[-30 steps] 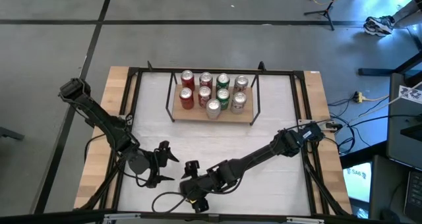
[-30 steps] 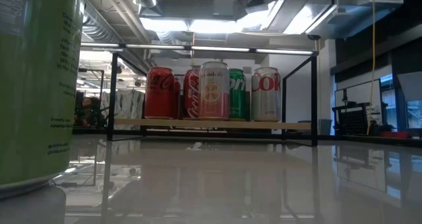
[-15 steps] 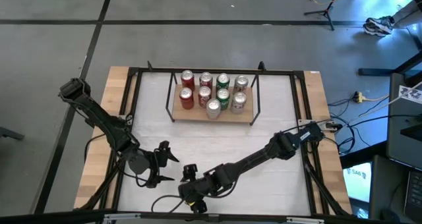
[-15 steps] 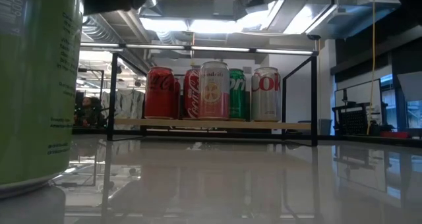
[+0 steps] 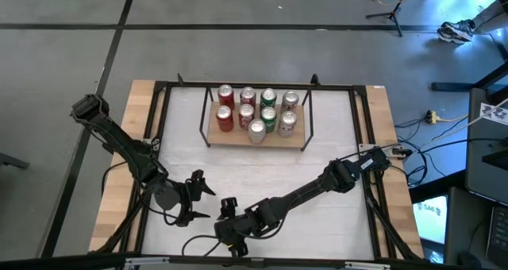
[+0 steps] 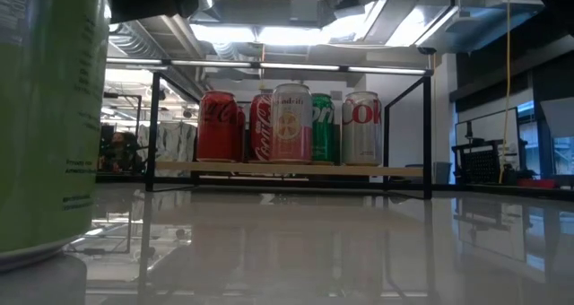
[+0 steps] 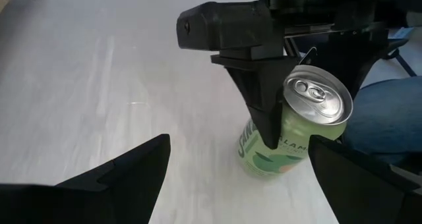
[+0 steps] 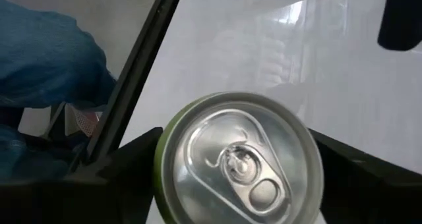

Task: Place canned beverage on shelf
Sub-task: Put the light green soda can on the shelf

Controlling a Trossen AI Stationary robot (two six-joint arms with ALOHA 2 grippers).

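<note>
- High view: the right gripper (image 5: 231, 232) is seen low at the table's near edge, at the end of an arm stretched across the white table (image 5: 333, 143) from the right side.
- The green can (image 7: 290, 125) is seen in the left wrist view, standing upright on the white top with the right gripper's dark fingers (image 7: 264, 112) on either side of its upper body.
- In the right wrist view the can's silver lid (image 8: 241, 161) is seen from straight above, set between the two fingers, which lie close against the can's sides; the jaws are partly drawn in around it, and a firm clamp cannot be confirmed from the pictures.
- In the low view the same can (image 6: 49, 117) fills the left edge, its base resting on the table surface.
- The left gripper (image 5: 196, 197) is held near the near-left part of the table, just beside the right gripper, with its fingers spread apart and nothing between them.
- The shelf (image 5: 298, 140) is seen well apart from the green can, toward the far side of the table: a light-wood board in a black wire frame.
- On the shelf, nine cans (image 5: 247, 113) are stood upright in rows, among them red, green and silver ones.
- In the low view the shelf's front row (image 6: 291, 124) is seen as red, pink, green and silver cans side by side.
- A blue sleeve (image 8: 46, 59) of a person is seen beyond the table's edge in the right wrist view.
</note>
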